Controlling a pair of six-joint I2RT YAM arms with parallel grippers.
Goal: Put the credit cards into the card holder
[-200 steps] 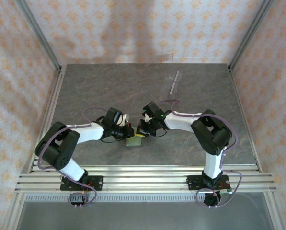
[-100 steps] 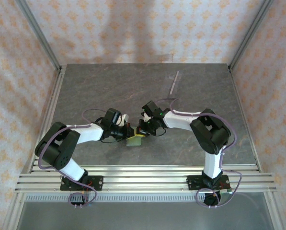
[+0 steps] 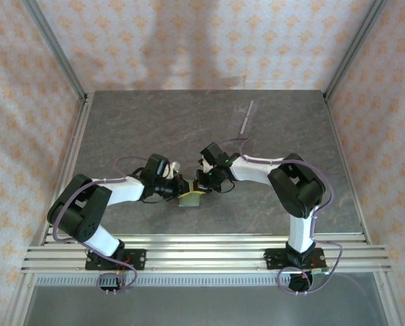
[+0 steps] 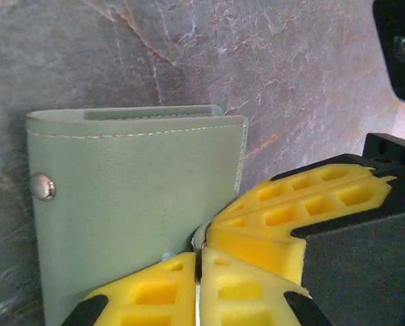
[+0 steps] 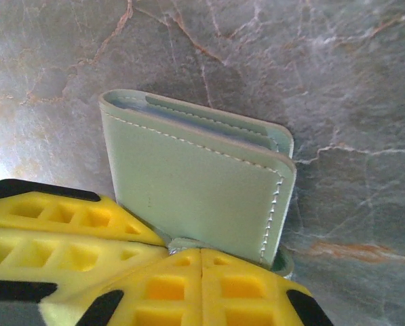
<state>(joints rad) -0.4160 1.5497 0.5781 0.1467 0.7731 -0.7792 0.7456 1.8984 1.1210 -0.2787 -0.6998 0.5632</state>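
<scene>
The sage-green card holder lies folded shut on the grey table, with a metal snap stud on its outer face. It also sits between the two arms. My left gripper is shut, with a thin pale edge of the card holder's corner between its yellow fingertips. My right gripper is shut on the card holder's near edge. The two grippers touch at that corner. A bluish edge shows between the leaves; the credit cards are otherwise hidden.
A thin clear plastic stand lies at the back right of the grey marbled table. Aluminium rails run along the near edge, and metal posts frame the sides. The right gripper's fingers crowd the left wrist view.
Both wrists have crept slightly to the left. The card holder stays where it was, and the left fingertips have parted by a hair.
</scene>
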